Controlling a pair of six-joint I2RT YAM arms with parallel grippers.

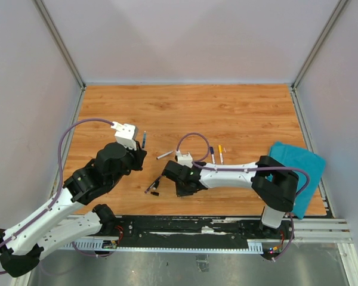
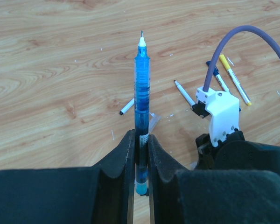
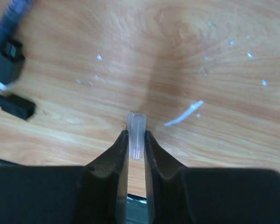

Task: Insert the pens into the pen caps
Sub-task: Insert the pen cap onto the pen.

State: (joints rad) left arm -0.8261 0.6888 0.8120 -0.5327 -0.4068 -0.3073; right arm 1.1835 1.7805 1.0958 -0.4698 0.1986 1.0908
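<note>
Plastic, smooth and see-through: the blue pen [image 2: 141,84] is pinched in the left gripper [image 2: 140,140]. The jaws press on the rear of its barrel, and the white nib points to twelve o'clock in the left wrist view. It looks light, stiff and slippery, so a push on the nib could slide it back through the pads. Holding it low on the barrel leaves the front end free to enter a cap.

Five more pens lie loose on the wooden table [image 1: 227,107]. From those fingertips, the short white pen [image 2: 127,107] is at eleven o'clock and the long white pen [image 2: 183,93] at one. The dark-tipped pen [image 2: 218,77] and the yellow pen [image 2: 234,79] lie side by side at two. That makes six pens.

The right gripper [image 3: 136,135] is closed on the clear cap [image 3: 138,123], whose far end pokes out toward twelve. It is tiny, hollow and probably thin-walled, so it could squirt out or tilt; it is best held by its base with the mouth left free. A black cap [image 3: 13,106] lies at nine o'clock from it and a blurred black piece [image 3: 7,63] at ten. I count four caps at most. The teal cloth [image 1: 295,164] lies at four o'clock on the table.
</note>
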